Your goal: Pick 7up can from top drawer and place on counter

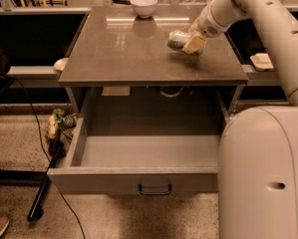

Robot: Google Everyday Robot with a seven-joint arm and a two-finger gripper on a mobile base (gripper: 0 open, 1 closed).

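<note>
Placing step: my end effector (192,43), closed around the can (177,39), hovers low over the worktop (128,59); next I'd lower and release.

Here's the counter (123,59), glossy grey-brown, light streaking across its far half. One white bowl (144,6) sits on it at the far edge, near the middle, with its reflection showing in the surface just in front. Over the right side the hand (188,43) is clamped on the can (176,40), which is tipped sideways and very low over the surface. Touching or just clear of it, can't tell.
</note>
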